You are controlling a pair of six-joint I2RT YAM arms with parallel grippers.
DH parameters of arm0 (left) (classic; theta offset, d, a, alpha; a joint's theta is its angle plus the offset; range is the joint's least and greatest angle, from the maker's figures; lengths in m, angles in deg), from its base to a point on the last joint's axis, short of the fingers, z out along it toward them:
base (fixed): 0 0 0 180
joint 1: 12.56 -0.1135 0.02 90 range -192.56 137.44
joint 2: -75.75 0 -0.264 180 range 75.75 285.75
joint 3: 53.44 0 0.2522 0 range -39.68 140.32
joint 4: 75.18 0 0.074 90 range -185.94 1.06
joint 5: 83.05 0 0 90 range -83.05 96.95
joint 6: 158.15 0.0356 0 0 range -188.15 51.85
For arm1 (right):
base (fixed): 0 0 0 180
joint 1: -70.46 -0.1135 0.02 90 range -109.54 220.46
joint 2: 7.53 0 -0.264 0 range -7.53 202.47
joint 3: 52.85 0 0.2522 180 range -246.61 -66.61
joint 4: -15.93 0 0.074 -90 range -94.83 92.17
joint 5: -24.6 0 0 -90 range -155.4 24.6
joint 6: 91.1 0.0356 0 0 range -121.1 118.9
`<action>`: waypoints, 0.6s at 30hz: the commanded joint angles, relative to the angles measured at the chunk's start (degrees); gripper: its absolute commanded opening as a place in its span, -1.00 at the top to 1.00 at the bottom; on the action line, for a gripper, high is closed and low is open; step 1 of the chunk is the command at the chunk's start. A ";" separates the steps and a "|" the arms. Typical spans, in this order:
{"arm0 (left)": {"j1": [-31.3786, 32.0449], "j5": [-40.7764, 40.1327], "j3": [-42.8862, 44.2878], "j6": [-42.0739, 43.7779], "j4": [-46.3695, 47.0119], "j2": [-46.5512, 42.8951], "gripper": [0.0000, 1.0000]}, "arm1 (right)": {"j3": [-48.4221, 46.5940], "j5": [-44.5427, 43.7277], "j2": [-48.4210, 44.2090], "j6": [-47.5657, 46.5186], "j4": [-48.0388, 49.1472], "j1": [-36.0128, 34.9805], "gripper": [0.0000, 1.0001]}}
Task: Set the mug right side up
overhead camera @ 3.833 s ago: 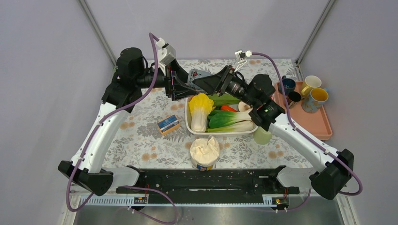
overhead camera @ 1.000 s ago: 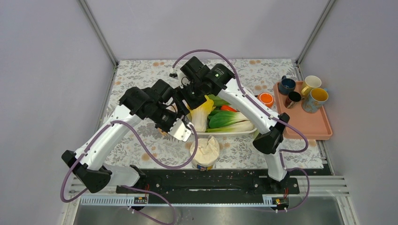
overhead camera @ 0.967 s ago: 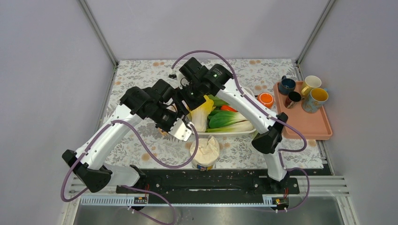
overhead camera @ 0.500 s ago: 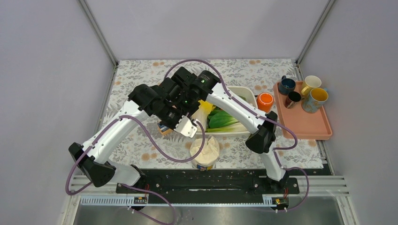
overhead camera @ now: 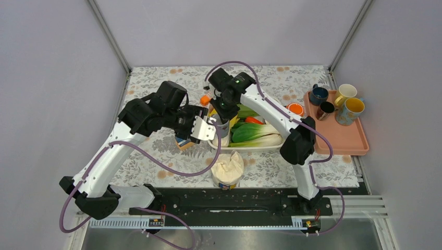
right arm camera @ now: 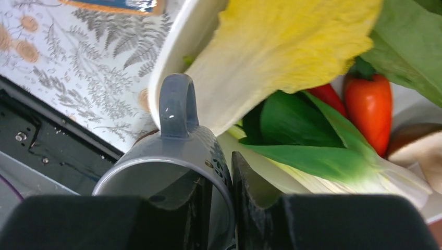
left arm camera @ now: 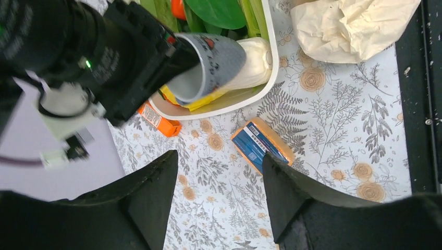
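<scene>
The grey mug (right arm camera: pixel 177 151) hangs nearly upright above the left end of the white vegetable tub (left arm camera: pixel 262 86). Its handle (right arm camera: pixel 177 104) points away from the right wrist camera. My right gripper (right arm camera: pixel 221 192) is shut on the mug's rim, one finger inside and one outside. In the left wrist view the mug (left arm camera: pixel 216 60) sticks out of the black right gripper (left arm camera: pixel 130 57), its base over the cabbage. My left gripper (left arm camera: pixel 219 177) stands open and holds nothing, drawn back over the patterned cloth. From above, the mug (overhead camera: pixel 223 127) sits between both wrists.
The tub holds yellow cabbage (right arm camera: pixel 281 47), bok choy and a red pepper (right arm camera: pixel 367 99). A blue and orange box (left arm camera: pixel 263 146) and a small orange pack (left arm camera: pixel 159 119) lie on the cloth. Crumpled paper (overhead camera: pixel 227 166) sits near the front. A pink tray (overhead camera: pixel 344 138) with several mugs is at right, an orange cup (overhead camera: pixel 295 109) beside it.
The right gripper has shut on the mug's rim. The left gripper has opened, let go of the mug and drawn back to the left.
</scene>
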 commanded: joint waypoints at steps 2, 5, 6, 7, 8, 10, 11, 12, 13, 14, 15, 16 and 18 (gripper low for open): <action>-0.52 -1.33 -0.59 -7.78 5.45 -2.53 -0.30 | 5.57 -2.81 -13.34 1.40 5.58 6.06 1.00; -1.42 -3.98 -3.64 -12.79 10.12 -3.39 -0.33 | 14.52 -4.68 -23.11 2.46 9.64 12.53 1.00; -1.84 -4.57 -4.70 -14.68 11.81 -3.67 -0.36 | 17.93 -5.45 -26.28 2.86 11.26 15.11 1.00; -2.42 -4.82 -5.82 -17.04 13.32 -3.96 -0.38 | 21.18 -6.17 -29.74 3.19 13.60 17.70 1.00; -3.16 -4.88 -6.82 -18.83 14.91 -4.16 -0.41 | 24.77 -6.87 -33.09 3.48 15.27 20.26 1.00; -4.81 -4.68 -8.55 -21.71 17.47 -4.39 -0.47 | 31.46 -8.16 -38.93 3.57 17.34 25.58 1.00; -5.66 -4.32 -9.36 -22.75 18.43 -4.53 -0.51 | 34.04 -8.55 -41.47 3.51 18.05 28.60 1.00; -6.41 -3.83 -10.29 -23.68 19.31 -4.57 -0.54 | 36.36 -8.93 -44.07 3.43 18.85 32.82 1.00; -7.16 -3.33 -10.96 -24.56 19.98 -4.65 -0.58 | 39.03 -9.21 -46.22 3.45 19.77 35.97 1.00; -7.92 -3.04 -11.74 -25.29 20.48 -4.64 -0.60 | 41.55 -9.46 -48.53 3.45 20.95 39.53 1.00; -8.25 -2.67 -12.30 -25.82 20.91 -4.62 -0.62 | 43.86 -9.56 -50.45 3.29 22.10 43.08 1.00; -8.88 -2.23 -12.97 -26.20 21.30 -4.74 -0.63 | 46.22 -9.62 -52.16 3.04 23.51 46.66 1.00; -9.76 -1.23 -14.63 -26.64 22.02 -5.20 -0.64 | 50.31 -9.62 -54.26 2.66 27.11 53.92 1.00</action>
